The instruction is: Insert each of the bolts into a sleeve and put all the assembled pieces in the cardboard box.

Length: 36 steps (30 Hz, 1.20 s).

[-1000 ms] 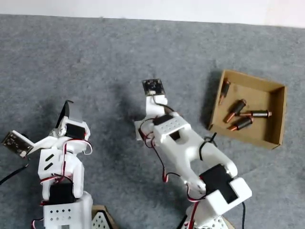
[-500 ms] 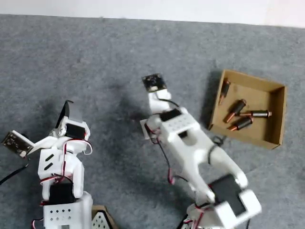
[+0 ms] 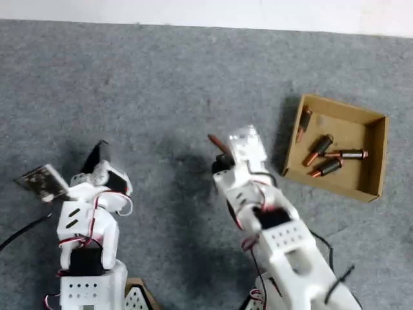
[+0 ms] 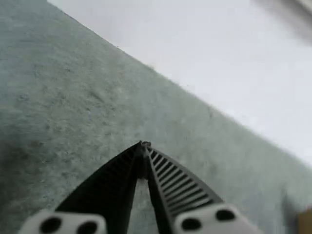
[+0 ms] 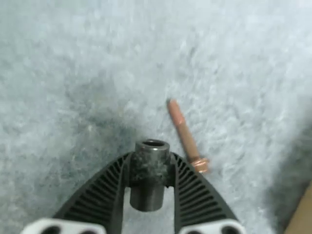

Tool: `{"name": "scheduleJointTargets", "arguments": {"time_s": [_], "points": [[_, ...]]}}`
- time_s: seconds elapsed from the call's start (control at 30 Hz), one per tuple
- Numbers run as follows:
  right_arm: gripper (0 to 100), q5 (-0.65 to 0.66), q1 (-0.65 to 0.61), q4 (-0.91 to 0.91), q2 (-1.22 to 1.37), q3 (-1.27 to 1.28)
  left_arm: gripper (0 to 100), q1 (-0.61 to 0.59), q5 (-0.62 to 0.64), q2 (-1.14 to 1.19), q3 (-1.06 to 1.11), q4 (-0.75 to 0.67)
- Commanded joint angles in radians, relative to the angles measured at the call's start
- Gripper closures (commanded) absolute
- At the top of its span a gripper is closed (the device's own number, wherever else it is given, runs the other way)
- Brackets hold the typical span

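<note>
The right fingers (image 5: 105, 190) are clamped on a dark sleeve (image 5: 148, 181). The sleeve stands upright between them, one finger on each side, and its open end shows above the fingertips. In the right wrist view it hangs over the grey bench (image 3: 161, 77).

Just beside the sleeve, but not touching it, a copper bolt (image 5: 186, 135) lies flat on the bench. In the high view the bolt lies near the middle of the bench, just to the left of the right arm's wrist. Its thin end points to the far left and its head is toward the arm.

The cardboard box (image 3: 345, 111) stands at the right of the bench, a little apart from the bolt and from the right arm. Four assembled pieces lie inside it. One (image 3: 303, 124) is in the far left corner, and the other three (image 3: 319, 150) (image 3: 348, 154) (image 3: 326, 168) are close together near the middle of the box.

The left fingers (image 4: 170, 178) are together, their tips meet and nothing is between them. They are at the near left of the bench, well apart from the bolt and the box, and they point toward the far side, where a white wall (image 4: 219, 44) begins behind the bench.
</note>
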Motion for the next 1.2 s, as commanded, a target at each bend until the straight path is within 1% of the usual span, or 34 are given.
{"name": "scheduleJointTargets", "arguments": {"time_s": [0.0,0.1,0.17,0.2,0.27,0.3,0.37,0.4,0.5,0.57,0.6,0.67,0.73,0.77,0.87,0.93,1.07,1.17], "points": [[99.4,0.011,0.051,-0.07,-0.176,0.061,99,0.03,-0.158,-0.015,0.016,0.029],[99.4,0.011,0.101,-0.087,-0.285,0.133,99,-0.004,-0.407,-0.015,-0.008,0.087],[99.4,0.011,0.128,-0.085,-0.348,0.17,99,-0.022,-0.535,-0.015,-0.038,0.14],[99.4,0.011,0.145,-0.082,-0.38,0.188,99,-0.024,-0.562,-0.015,-0.048,0.164],[99.4,0.011,0.186,-0.082,-0.446,0.223,99,-0.019,-0.568,-0.012,-0.062,0.213],[99.4,0.011,0.213,-0.081,-0.481,0.242,99,0.001,-0.595,-0.007,-0.077,0.242],[99.4,0.011,0.262,-0.081,-0.556,0.285,99,0.071,-0.789,-0.007,-0.11,0.287],[99.4,0.009,0.282,-0.079,-0.596,0.309,99,0.116,-0.853,-0.005,-0.116,0.301],[99.4,0.008,0.326,-0.079,-0.722,0.387,99,0.243,-0.908,-0.005,-0.125,0.31],[99.4,0.009,0.344,-0.076,-0.806,0.443,99,0.306,-0.959,-0.002,-0.148,0.307],[99.4,0.008,0.351,-0.05,-0.835,0.458,99,0.329,-0.985,0.008,-0.162,0.307],[99.4,0.006,0.361,0.062,-0.905,0.483,99,0.372,-1.011,0.076,-0.205,0.281],[99.4,0.005,0.361,0.136,-0.952,0.484,99,0.41,-1.013,0.209,-0.259,0.23],[99.4,0.005,0.361,0.142,-0.954,0.484,99,0.426,-1.013,0.298,-0.294,0.198],[99.4,0.005,0.363,0.142,-0.943,0.483,99,0.479,-1.013,0.619,-0.44,0.087],[99.4,0.005,0.366,0.142,-0.944,0.484,95,0.53,-1.013,0.858,-0.556,0.031],[99.4,0.006,0.366,0.142,-0.944,0.484,86,0.605,-1.013,1.291,-0.819,0.02],[99.4,0.009,0.367,0.142,-0.944,0.484,86,0.615,-1.016,1.535,-0.981,0.023]]}}
